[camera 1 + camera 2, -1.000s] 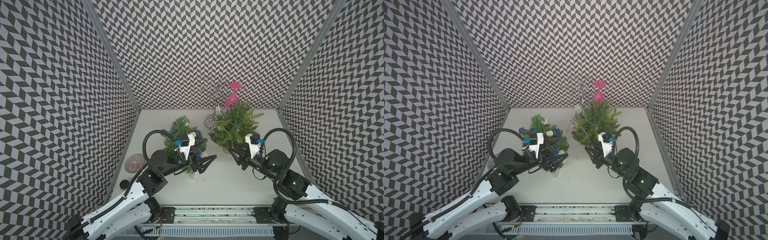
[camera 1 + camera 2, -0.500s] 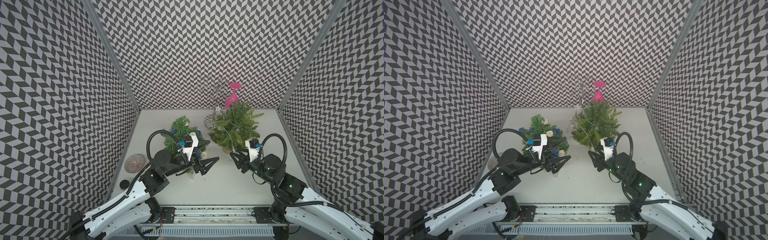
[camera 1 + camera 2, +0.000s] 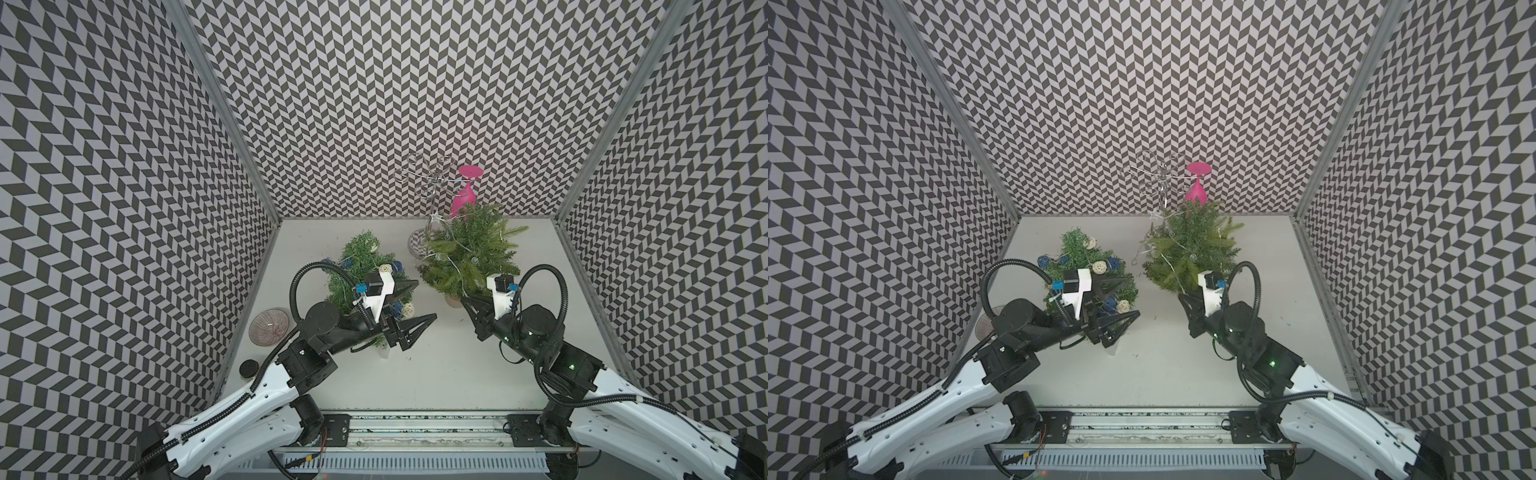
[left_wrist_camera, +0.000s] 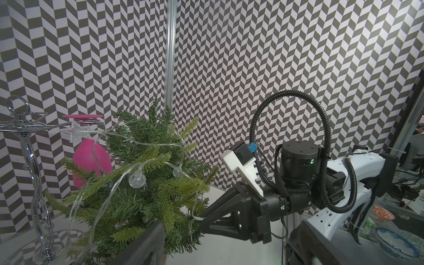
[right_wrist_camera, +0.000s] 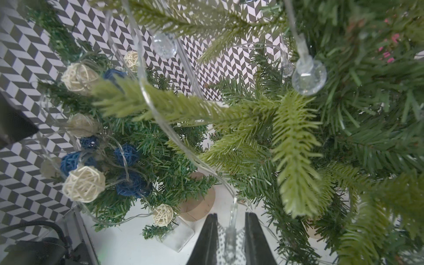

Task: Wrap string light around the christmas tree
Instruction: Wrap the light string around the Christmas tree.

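String light [image 4: 137, 181] lay draped loosely over the christmas tree [image 3: 469, 249] toward the rear of the bench [image 3: 436, 374]. I judged it light and limp, with fragile bulbs; take it by the bare wire. Right claw [image 5: 230, 215] stood nearly closed about the wire, and I could not tell whether it gripped; left claw [image 3: 426, 300] gaped empty.

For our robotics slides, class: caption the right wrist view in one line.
Clear string light wire lies between the jaws, leading out across a branch of the Christmas tree.

Clear globe-bulb string light [image 4: 137, 180] drapes loosely over the upright green christmas tree [image 3: 471, 249]
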`<act>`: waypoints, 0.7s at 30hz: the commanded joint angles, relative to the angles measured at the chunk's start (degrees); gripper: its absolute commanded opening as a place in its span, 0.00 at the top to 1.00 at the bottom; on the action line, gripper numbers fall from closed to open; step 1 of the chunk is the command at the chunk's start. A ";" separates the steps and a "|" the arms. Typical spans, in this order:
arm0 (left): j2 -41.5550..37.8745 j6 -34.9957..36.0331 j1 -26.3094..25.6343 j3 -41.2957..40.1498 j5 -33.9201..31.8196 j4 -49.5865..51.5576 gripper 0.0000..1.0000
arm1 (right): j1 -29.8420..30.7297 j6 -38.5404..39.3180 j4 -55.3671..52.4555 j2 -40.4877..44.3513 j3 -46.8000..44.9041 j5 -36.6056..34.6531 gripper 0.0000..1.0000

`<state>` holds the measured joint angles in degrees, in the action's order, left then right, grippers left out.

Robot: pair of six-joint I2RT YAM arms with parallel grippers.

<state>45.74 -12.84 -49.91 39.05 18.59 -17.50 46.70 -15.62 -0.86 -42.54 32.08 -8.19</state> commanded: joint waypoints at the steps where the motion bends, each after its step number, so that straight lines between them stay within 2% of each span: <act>1: -0.39 0.59 -0.37 -0.46 -0.74 -0.87 0.09 | 0.15 0.31 3.21 0.58 0.50 -1.73 0.85; 8: -0.02 0.80 -0.41 -0.34 -0.99 -0.78 0.09 | 0.15 1.36 3.15 2.91 1.79 -1.12 0.89; 14: 0.04 1.07 -0.41 -0.03 -1.38 -0.53 0.09 | 0.15 2.03 3.81 6.76 2.75 3.23 0.91; 19: 1.02 1.17 -0.36 0.33 -1.56 -0.78 0.09 | 0.15 2.52 2.74 6.77 5.08 3.06 0.91; 21: 1.45 1.13 -0.40 0.50 -1.59 -0.79 0.09 | 0.15 2.88 2.65 6.11 6.34 5.38 0.91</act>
<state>46.78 -12.05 -49.91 39.03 17.58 -17.52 46.70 -13.89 -0.89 -36.36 36.01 -5.37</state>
